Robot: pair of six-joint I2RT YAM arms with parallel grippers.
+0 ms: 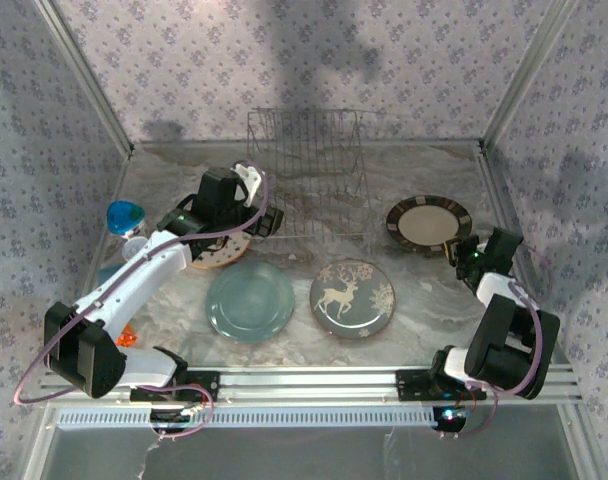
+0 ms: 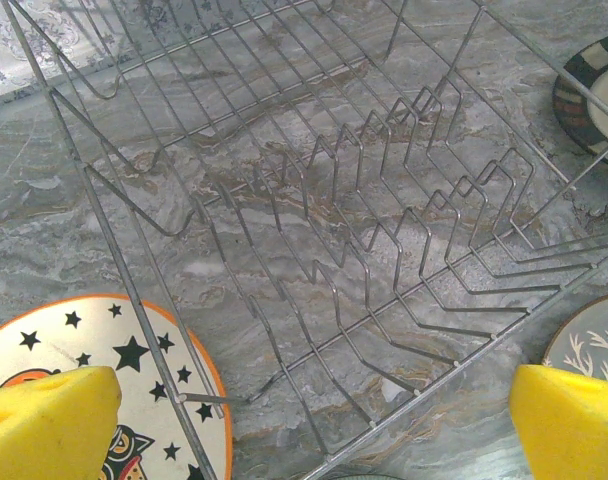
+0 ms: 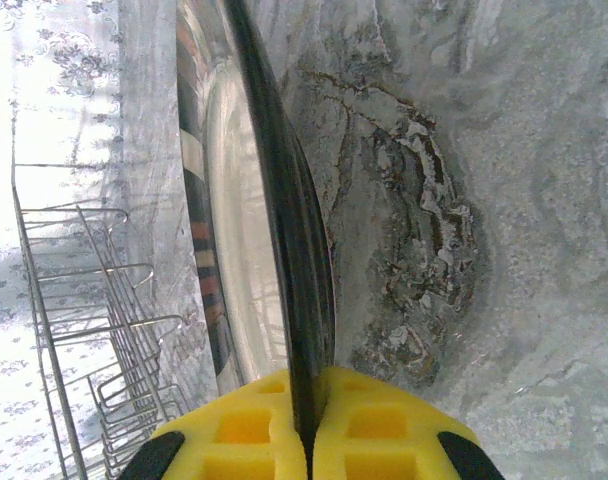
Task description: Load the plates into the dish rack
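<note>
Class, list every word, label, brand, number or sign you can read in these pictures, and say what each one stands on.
None: no readable text in any view.
Star plate: black stars and an orange picture, no letters.
Deer plate: a white deer and twigs, no words.
Black plate: striped rim, no writing.
</note>
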